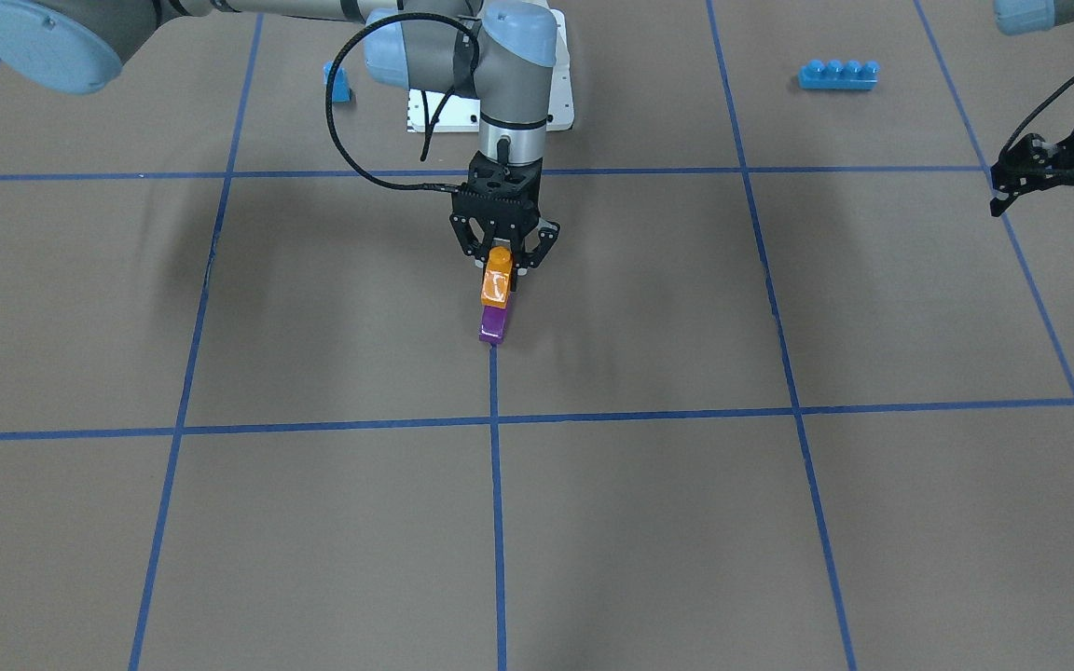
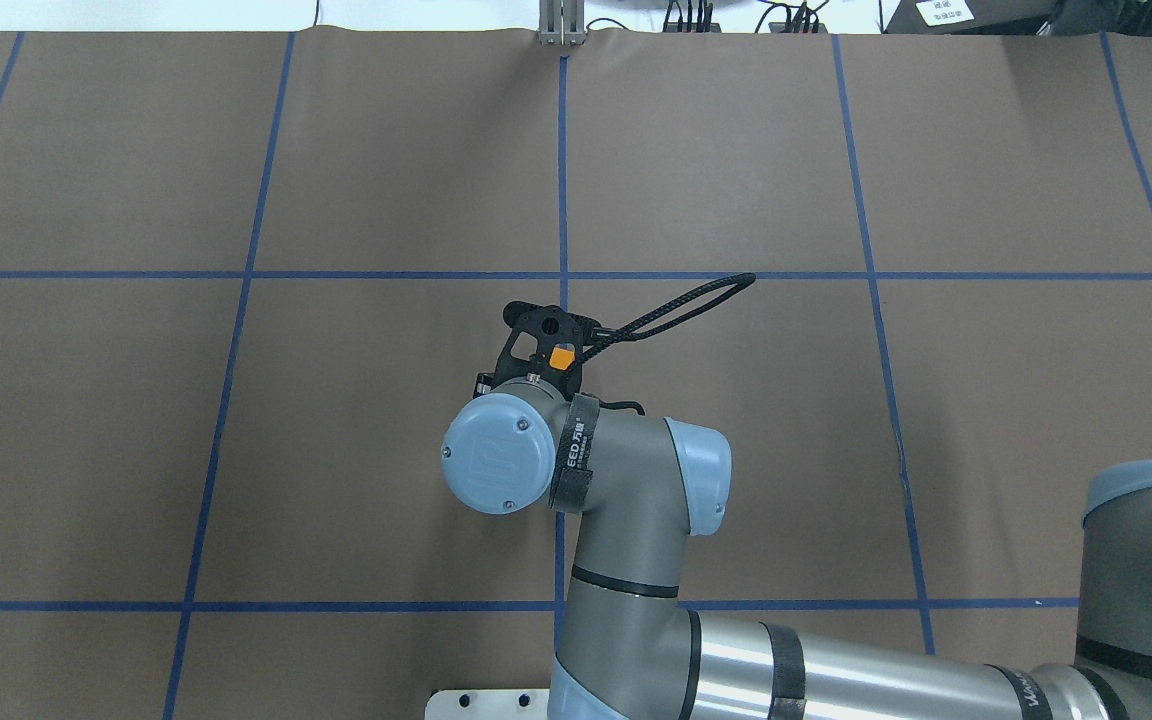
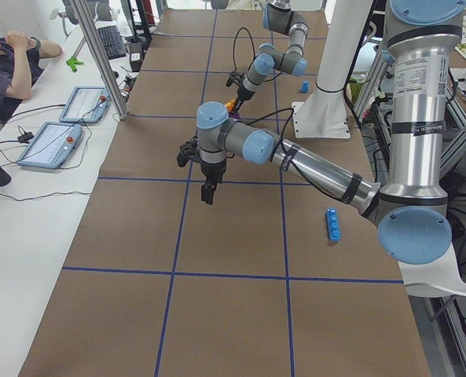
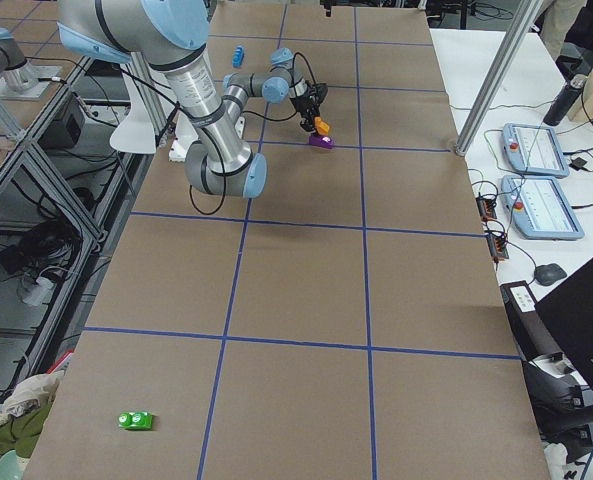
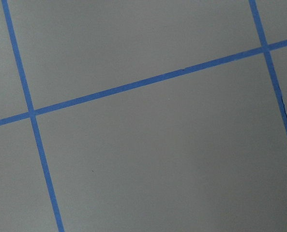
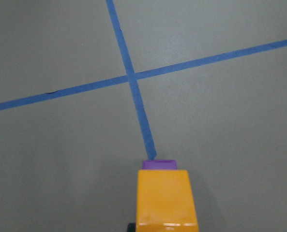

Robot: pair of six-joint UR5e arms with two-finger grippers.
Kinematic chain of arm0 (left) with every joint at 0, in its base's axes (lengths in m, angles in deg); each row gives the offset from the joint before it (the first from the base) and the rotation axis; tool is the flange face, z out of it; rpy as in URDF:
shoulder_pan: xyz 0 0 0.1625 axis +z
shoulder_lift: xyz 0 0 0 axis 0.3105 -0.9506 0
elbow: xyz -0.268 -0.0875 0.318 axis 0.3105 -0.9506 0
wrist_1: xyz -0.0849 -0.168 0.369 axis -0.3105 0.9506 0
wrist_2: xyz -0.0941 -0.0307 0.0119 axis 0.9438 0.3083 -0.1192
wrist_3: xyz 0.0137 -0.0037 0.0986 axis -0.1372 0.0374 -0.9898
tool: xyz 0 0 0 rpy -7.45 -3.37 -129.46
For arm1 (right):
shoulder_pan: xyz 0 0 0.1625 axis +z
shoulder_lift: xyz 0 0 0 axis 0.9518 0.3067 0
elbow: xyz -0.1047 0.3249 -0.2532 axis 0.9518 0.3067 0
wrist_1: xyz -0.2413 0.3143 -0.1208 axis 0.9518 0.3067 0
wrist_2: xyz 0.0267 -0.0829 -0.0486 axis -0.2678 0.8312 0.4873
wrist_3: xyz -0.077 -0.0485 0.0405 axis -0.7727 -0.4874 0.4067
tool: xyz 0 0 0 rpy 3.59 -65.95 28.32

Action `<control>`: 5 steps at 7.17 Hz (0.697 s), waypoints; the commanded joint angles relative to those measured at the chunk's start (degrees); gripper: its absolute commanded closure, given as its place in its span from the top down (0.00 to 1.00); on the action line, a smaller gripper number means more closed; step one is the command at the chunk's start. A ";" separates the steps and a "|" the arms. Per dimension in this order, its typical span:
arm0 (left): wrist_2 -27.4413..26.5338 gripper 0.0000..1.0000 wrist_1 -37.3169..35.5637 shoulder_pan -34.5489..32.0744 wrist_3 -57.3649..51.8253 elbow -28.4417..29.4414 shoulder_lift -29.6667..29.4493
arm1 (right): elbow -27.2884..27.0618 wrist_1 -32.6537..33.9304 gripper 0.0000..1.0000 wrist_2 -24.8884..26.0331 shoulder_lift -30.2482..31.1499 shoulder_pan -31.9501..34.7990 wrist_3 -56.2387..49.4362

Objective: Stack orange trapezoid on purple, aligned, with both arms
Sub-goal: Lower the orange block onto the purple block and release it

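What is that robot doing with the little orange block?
The robot's right hand is pinching the orange block and holding it right over the purple block, lined up with it. I can't tell if the two have clicked together. The left hand hangs open off to the side, holding nothing.

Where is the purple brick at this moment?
In the front-facing view the purple brick sits on the table near centre, at the end of a blue tape line, directly under the orange trapezoid gripped by the right gripper.
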 commanded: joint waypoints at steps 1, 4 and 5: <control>0.05 1.00 0.00 0.01 0.00 -0.10 0.00 | 0.20 -0.01 0.00 0.33 -0.06 -0.13 0.00; 0.05 1.00 0.00 0.01 0.00 -0.01 0.00 | 0.98 -0.10 0.00 1.21 0.11 -0.92 0.09; 0.05 1.00 0.00 0.01 0.00 0.08 0.00 | 1.34 -0.10 0.00 1.30 0.20 -1.10 0.09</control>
